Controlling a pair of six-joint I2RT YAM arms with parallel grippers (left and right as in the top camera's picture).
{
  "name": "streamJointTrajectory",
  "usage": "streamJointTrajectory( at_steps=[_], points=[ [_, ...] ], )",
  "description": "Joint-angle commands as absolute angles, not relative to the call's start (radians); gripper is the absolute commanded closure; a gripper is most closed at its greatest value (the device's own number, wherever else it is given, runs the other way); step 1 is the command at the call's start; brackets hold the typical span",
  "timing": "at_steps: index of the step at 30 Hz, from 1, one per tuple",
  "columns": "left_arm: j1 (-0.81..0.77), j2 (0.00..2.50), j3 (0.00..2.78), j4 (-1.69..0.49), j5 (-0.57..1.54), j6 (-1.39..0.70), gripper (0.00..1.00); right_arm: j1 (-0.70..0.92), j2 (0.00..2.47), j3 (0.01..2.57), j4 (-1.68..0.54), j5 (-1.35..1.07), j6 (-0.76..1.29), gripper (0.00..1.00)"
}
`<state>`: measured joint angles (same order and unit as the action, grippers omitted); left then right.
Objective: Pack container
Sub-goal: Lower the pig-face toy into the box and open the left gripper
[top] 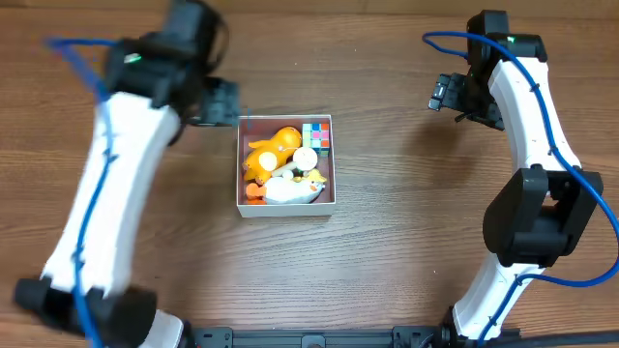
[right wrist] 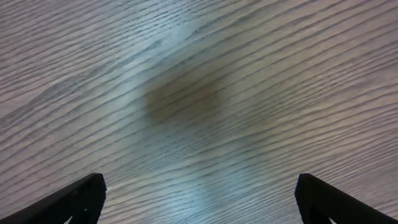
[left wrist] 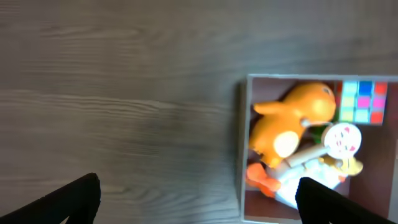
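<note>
Overhead: container (top: 286, 212) sits on the table (top: 406, 251) a little left of frame centre, its walls square to the frame edges. Contents:
- orange figure (top: 274, 150), upper left of the box
- cube (top: 316, 136) with coloured squares, upper right corner
- white disc (top: 306, 158), between those two
- white toy (top: 290, 190), along the lower wall

The toys lie packed against one another. The pinkish floor shows only in a strip at the right side.

Left gripper (top: 221, 101): blurred in the overhead, just off the container's upper left corner. In its wrist view the fingers (left wrist: 78, 199) stand spread wide, one in each lower corner of the frame, with bare wood and part of the container between them. The container fills the right side of that frame. The right-hand finger overlaps its lower part; contact cannot be told.

Right gripper (top: 447, 95): upper right of the overhead, well apart from the container. Its wrist view shows the fingers (right wrist: 74, 202) wide apart and empty, with only wood grain below.
</note>
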<state>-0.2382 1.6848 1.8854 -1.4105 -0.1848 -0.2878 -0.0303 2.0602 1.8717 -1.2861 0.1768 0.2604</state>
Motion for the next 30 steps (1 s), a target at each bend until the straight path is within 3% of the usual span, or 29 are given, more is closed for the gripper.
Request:
streamJointTrajectory(
  at_steps=[1,8,17,25,28,30],
  points=[
    [-0.199,1.524,1.914,-1.419,-0.210,-0.323,0.00,-0.028,2.056,1.873,-1.283,0.190,0.258,0.00],
    [-0.197,1.232,1.860,-1.423,-0.192,-0.353,0.00,-0.028,2.056,1.873,-1.283,0.190,0.258,0.00],
    [-0.197,0.773,1.464,-1.313,0.098,-0.322,0.00,-0.028,2.056,1.873,-1.283,0.190,0.258,0.00],
    [-0.197,0.731,1.440,-1.524,0.101,-0.329,0.00,-0.028,2.056,1.873,-1.283,0.190,0.258,0.00],
    [-0.197,0.731,1.402,-1.450,0.098,-0.255,0.00,-0.028,2.056,1.873,-1.283,0.190,0.258,0.00],
    [-0.197,0.731,1.208,-1.223,0.115,-0.005,0.00,-0.028,2.056,1.873,-1.283,0.190,0.258,0.00]
  ],
)
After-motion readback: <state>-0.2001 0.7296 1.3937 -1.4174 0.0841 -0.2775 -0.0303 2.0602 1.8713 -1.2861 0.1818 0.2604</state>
